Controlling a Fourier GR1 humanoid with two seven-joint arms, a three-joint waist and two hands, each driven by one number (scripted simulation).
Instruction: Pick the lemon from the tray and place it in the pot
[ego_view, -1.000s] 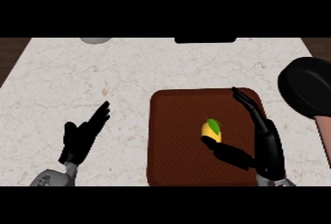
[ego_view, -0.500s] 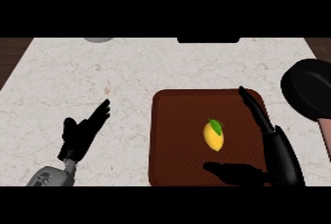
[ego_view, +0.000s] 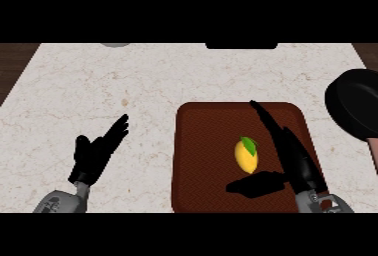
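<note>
A yellow lemon (ego_view: 246, 155) with a green leaf lies near the middle of the dark brown tray (ego_view: 203, 150). My right hand (ego_view: 289, 157) is over the tray, open, its straight fingers (ego_view: 269, 122) running along the lemon's right side and its thumb (ego_view: 255, 185) stretched out just below the fruit. The fingers are not curled round it. The black pot (ego_view: 356, 107) sits at the right edge, partly cut off, with a pinkish handle (ego_view: 371, 152) pointing down. My left hand (ego_view: 97, 152) rests open on the counter at the lower left.
The pale marble counter (ego_view: 148, 85) spreads left of and behind the tray. A grey round object (ego_view: 114, 44) and a black object (ego_view: 241, 45) show at the counter's far edge. Dark wood shows past the counter's corners.
My right hand has drawn back toward me and then slid in closer to the lemon, the thumb now below it. The lemon and left hand have stayed put.
</note>
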